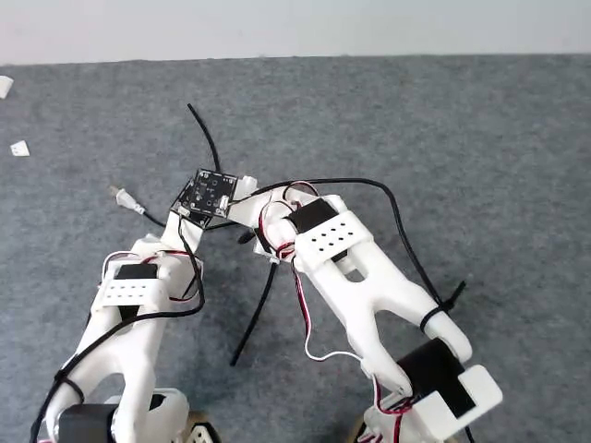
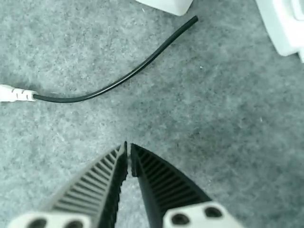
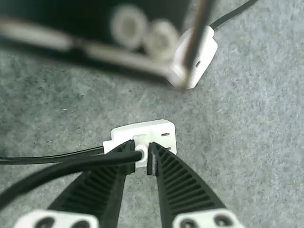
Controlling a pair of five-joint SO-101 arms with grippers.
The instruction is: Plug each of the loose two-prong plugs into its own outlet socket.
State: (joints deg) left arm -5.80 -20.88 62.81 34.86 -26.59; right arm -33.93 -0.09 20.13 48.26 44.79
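Grey fuzzy cloth covers the table (image 1: 480, 138). My right tool (image 3: 141, 155) grips a white plug (image 3: 141, 151) at the blocky white socket (image 3: 154, 132). My left tool (image 2: 128, 152) is clenched empty near a loose plug (image 1: 123, 197), its prongs pointing away from the arms.

The counter (image 1: 480, 138) is lying under a grey, felt-like covering, whose fuzzy nap is showing up close in both wrist views. A pale band (image 1: 295, 28) is running along the counter's far edge. Toward the far left corner, a first scrap (image 1: 4, 87) of white is sitting at the picture's edge, and a second scrap (image 1: 19, 148) is lying a little nearer, apart from it.
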